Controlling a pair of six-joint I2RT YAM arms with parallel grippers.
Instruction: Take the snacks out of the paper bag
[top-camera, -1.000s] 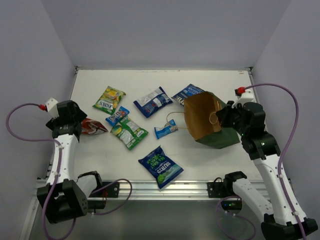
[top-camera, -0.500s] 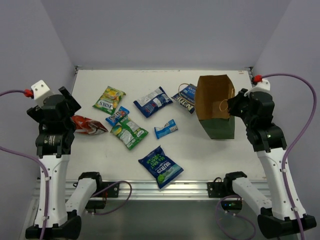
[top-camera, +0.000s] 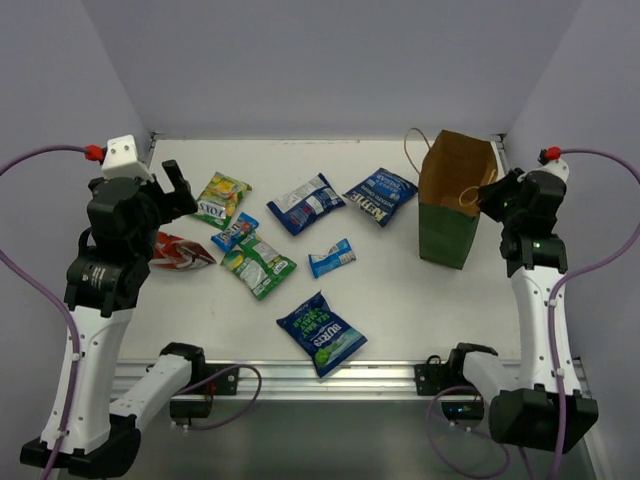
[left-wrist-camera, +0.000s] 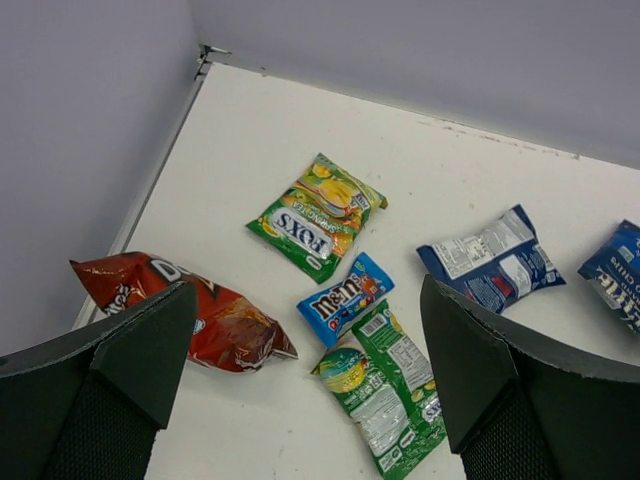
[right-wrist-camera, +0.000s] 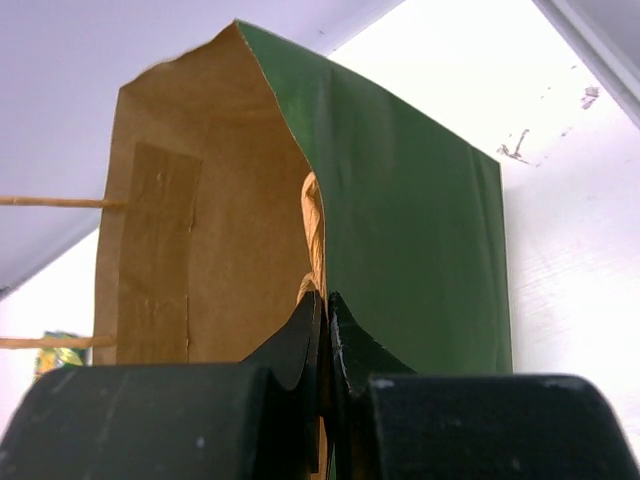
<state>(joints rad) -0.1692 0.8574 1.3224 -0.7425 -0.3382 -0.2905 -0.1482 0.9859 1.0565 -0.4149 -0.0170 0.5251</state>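
**Upright bag and unloaded packets.** You have the dark green paper bag (top-camera: 455, 205) standing at the far right of the table (top-camera: 400, 300), mouth up and kraft lining showing. The right gripper (top-camera: 492, 197) holds it with its jaws pinched shut on the bag's right-hand rim. That rim grip is probably what keeps the light bag erect and apart from the packets. Eight snacks lie loose to the bag's left, none touching it. Nearest is a dark blue crisp bag (top-camera: 380, 196), then a second dark blue bag (top-camera: 305, 204) lying back-side up, and a small blue bar (top-camera: 331, 258). A Burts crisp bag (top-camera: 322, 333) lies toward the near edge. Farther left, a green-white packet (top-camera: 258, 264) touches an m&m's packet (top-camera: 234, 231), with a yellow-green Fox's packet (top-camera: 218, 199) and a red-orange packet (top-camera: 178, 251) beyond them. The left gripper (top-camera: 175, 188) hangs above this left cluster, spread wide and holding nothing, which suits either standing by or a fresh pick. Only the top view gives you the whole layout and both arms. Only the right wrist view shows the clamp itself: two dark jaws meet on the paper edge, with green wall to their right, brown lining to their left, and the cord handle (right-wrist-camera: 60, 201) crossing at the left. The left wrist view lets you read the print on the packets between its parted fingers (left-wrist-camera: 130, 350), but the bag is not in it. No view reaches the bag's floor, so you cannot tell whether a packet is left inside; judging by the count on the table, the unloading looks close to finished.
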